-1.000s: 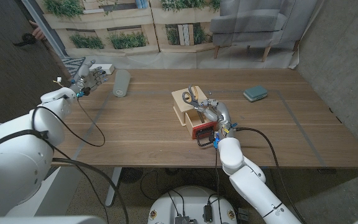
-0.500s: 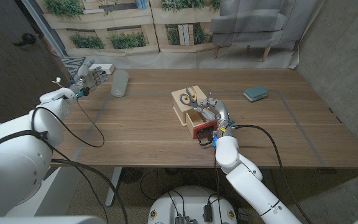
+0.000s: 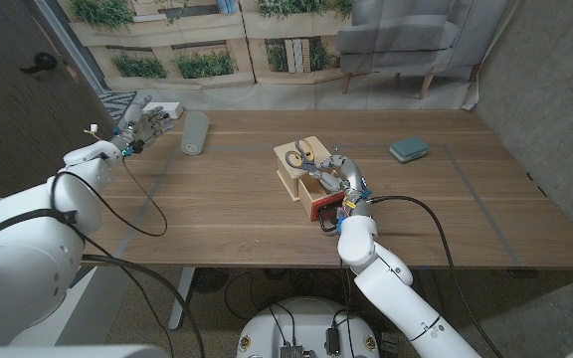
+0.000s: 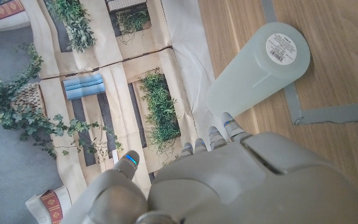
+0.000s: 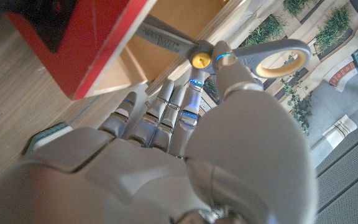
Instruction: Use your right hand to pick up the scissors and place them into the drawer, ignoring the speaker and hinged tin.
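Gripping scissors (image 3: 304,153) over the red-fronted drawer (image 3: 318,200), right hand (image 3: 343,180) had pulled back vs 1 s ago. Left hand (image 3: 145,124) idle w/ fingers apart nr speaker (image 3: 194,132); tin (image 3: 408,149) well apart.

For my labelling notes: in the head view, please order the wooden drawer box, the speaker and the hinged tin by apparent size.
1. Wooden drawer box, clearly largest.
2. Speaker and hinged tin: they look nearly alike, so I leave them unranked.
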Motion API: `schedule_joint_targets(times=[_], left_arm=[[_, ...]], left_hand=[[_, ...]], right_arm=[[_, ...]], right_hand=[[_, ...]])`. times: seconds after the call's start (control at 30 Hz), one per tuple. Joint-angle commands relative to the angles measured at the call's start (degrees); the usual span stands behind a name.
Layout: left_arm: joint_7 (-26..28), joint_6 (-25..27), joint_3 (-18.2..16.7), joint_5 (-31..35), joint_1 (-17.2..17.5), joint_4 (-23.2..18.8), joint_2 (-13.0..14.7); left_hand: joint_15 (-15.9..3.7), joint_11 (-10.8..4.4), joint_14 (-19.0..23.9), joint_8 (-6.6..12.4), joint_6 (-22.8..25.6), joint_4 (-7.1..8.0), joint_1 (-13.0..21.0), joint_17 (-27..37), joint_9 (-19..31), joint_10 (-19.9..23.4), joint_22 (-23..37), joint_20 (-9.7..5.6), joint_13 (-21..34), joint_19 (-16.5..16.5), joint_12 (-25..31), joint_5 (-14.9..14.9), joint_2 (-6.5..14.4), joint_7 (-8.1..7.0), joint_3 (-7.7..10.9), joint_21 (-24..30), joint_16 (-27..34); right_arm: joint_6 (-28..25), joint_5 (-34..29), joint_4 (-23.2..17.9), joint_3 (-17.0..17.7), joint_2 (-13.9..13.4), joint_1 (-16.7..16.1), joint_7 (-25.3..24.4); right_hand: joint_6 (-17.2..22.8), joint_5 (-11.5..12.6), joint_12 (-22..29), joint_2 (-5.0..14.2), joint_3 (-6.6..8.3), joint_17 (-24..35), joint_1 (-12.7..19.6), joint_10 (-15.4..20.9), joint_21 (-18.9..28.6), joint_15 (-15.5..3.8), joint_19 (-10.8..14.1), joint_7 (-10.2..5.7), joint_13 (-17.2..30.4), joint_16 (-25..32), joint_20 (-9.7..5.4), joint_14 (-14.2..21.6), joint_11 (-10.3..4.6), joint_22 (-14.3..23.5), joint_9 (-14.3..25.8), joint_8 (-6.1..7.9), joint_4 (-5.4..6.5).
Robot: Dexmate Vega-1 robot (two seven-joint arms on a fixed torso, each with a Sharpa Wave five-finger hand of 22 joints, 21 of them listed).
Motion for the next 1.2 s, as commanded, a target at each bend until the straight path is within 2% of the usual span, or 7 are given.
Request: schedule_joint_targets(times=[0.03,0.13,0.53,0.67,0.87,1.1,1.2], left_arm=[[-2.1,-1.7,1.2,-2.1,0.8,0.1,-0.1],[-2.0,-2.1,1.6,-2.3,0.6,0.7,0.0],[-4.3,-6.1,3.3,-4.1,-0.2,4.2,0.2],[-8.9,-10.2,3.5,-7.1,1.8,4.1,-0.1],[-10.6,-12.0,5.8,-10.3,2.4,4.0,-0.3],[-11.8,-14.1,8.7,-13.6,3.1,3.8,-0.9],[-12.6,-15.2,9.8,-15.1,3.4,3.7,-1.1]], left_hand=[[0.26,-0.10,-3.8,-0.14,0.1,-0.08,-0.1,0.1,0.3,-2.7,0.2,0.16,0.1,-3.0,-0.1,0.1,1.8,0.17,-0.08,0.0,-0.3],[0.17,-0.15,-3.8,-0.16,0.0,-0.10,-0.1,0.1,0.3,-2.7,0.2,0.09,0.1,-3.0,-0.1,0.1,1.8,0.08,-0.12,-0.1,-0.3],[0.11,-0.26,-3.9,-0.20,-0.1,-0.27,0.0,0.1,0.3,-2.7,0.2,0.10,0.1,-3.0,-0.1,0.1,1.4,0.09,-0.39,-0.4,-0.3],[0.14,-0.25,-3.9,-0.19,-0.1,-0.32,0.0,0.1,0.3,-2.7,0.2,0.11,0.1,-2.9,-0.1,0.1,1.3,0.11,-0.47,-0.4,-0.3],[0.09,-0.28,-3.9,-0.19,-0.1,-0.38,0.0,0.1,0.3,-2.8,0.2,0.03,0.1,-2.9,-0.1,0.1,1.2,0.04,-0.55,-0.5,-0.3],[0.11,-0.32,-3.9,-0.20,-0.1,-0.47,0.1,0.1,0.3,-2.8,0.2,0.04,0.1,-2.9,-0.1,0.1,1.1,0.04,-0.64,-0.6,-0.3],[0.10,-0.34,-3.9,-0.20,-0.1,-0.50,0.1,0.1,0.3,-2.8,0.2,0.05,0.1,-2.9,-0.1,0.1,1.0,-0.01,-0.67,-0.7,-0.4]], right_arm=[[-3.7,-2.3,-0.4,-1.0,-0.3,0.8,0.0],[-4.2,-2.6,-0.4,-1.2,-0.2,0.9,-0.1],[-5.0,-2.4,-0.5,-1.2,-0.2,1.1,0.2],[-5.0,-2.3,-0.5,-1.2,-0.3,1.2,0.2],[-5.4,-1.4,-1.0,-0.9,-0.7,1.4,1.5],[-5.9,-1.0,-1.1,-0.9,-0.9,1.6,1.7],[-6.0,-0.8,-1.1,-0.9,-1.0,1.7,1.8]], right_hand=[[4.4,0.2,-0.3,0.73,6.03,0.0,-1.2,0.5,0.3,-1.23,-0.3,-1.80,-0.2,0.5,0.03,-0.5,0.03,0.3,10.3,3.57,6.60],[2.7,0.3,-0.7,0.48,6.30,-0.4,-1.6,0.4,0.4,-1.07,-0.4,-3.11,-0.7,0.2,0.11,-0.6,0.14,0.3,10.6,3.25,6.46],[-4.8,0.8,-2.5,0.06,7.38,-1.1,-2.3,-1.3,0.5,-0.79,-0.8,-4.61,-1.7,-0.3,0.45,-1.2,1.01,0.4,11.6,1.52,6.14],[-11.1,0.9,-2.9,0.04,7.32,-0.8,-2.7,-2.5,0.4,-0.29,-1.4,-4.99,-1.3,-0.3,0.96,-2.2,2.01,0.3,11.8,-0.58,6.10],[-24.4,1.1,-4.1,0.00,7.14,-0.4,-3.7,-5.6,0.0,0.39,-3.3,-4.56,-0.9,-0.2,1.88,-4.4,3.39,0.3,10.3,-5.80,6.03],[-34.0,1.2,-5.0,0.23,7.14,-0.5,-4.4,-8.0,-0.2,0.92,-4.5,-4.12,-0.4,-0.5,3.04,-6.7,3.64,0.2,9.1,-6.80,6.14],[-35.7,1.2,-5.1,0.15,7.21,-0.6,-4.5,-8.5,-0.2,0.83,-4.8,-3.96,-0.4,-0.5,3.30,-7.0,3.53,0.2,8.8,-6.73,6.03]])
